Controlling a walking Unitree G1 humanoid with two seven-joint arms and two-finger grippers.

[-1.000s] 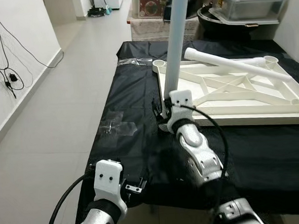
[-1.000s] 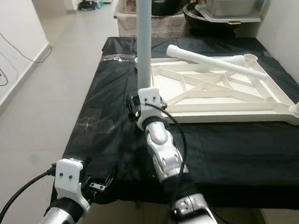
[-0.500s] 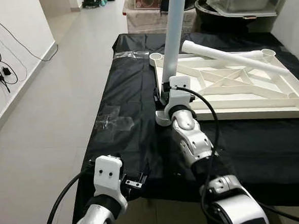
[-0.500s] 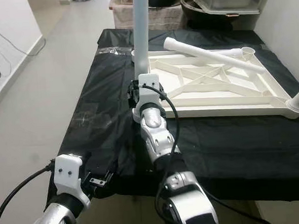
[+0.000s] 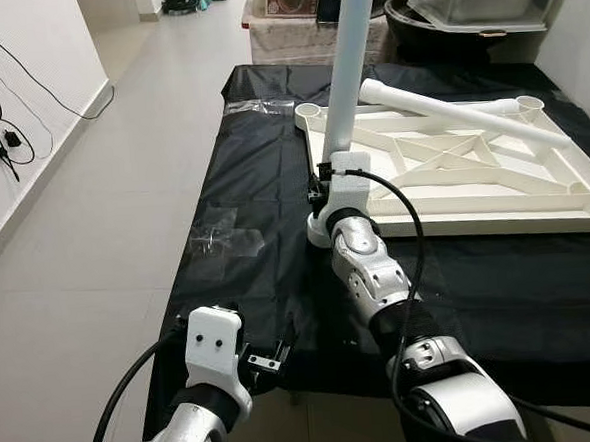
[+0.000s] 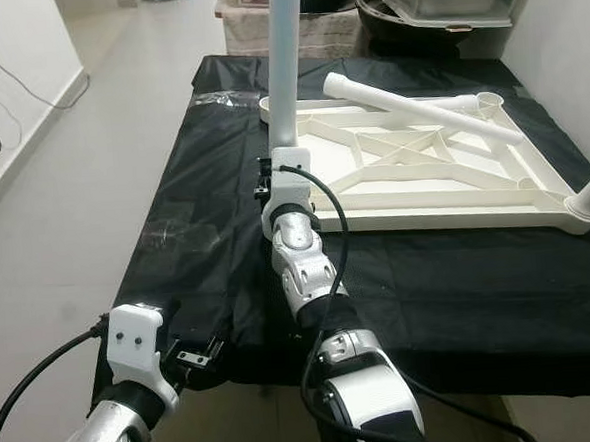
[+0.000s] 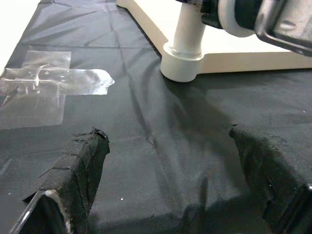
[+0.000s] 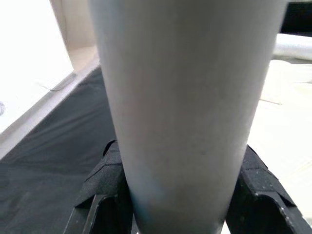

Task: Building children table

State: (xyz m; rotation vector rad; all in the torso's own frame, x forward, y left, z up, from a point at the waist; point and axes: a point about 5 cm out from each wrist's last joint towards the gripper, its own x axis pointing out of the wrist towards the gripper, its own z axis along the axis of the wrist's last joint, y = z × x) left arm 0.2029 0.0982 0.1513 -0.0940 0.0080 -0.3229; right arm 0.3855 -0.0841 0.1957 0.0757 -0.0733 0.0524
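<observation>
A: Where's the leg being held rn?

B: The upright white leg is being gripped low down by the right pincer, just above the corner socket of the upturned table frame. In the right wrist view the black fingers are being pressed on both sides of the tube, so it's clamped on the leg. The frame is lying upside down on the black-covered tabletop, w/ the held leg at the frame's near corner on the robot's left.

A: And the left one?

B: The left pincer is being kept apart, nothing between its pads, hovering over the tabletop's near edge, well away from the frame. A patch of clear tape is sitting on the cloth to the left of the socket.

A: Other parts?

B: A second loose leg is lying across the frame's far side.

A: Handling?

B: Prob. light hollow plastic, stiff but smooth, so slipping is likely if it's being twisted. A low grip near the socket is judged best; the frame may need steadying since it's light too.
</observation>
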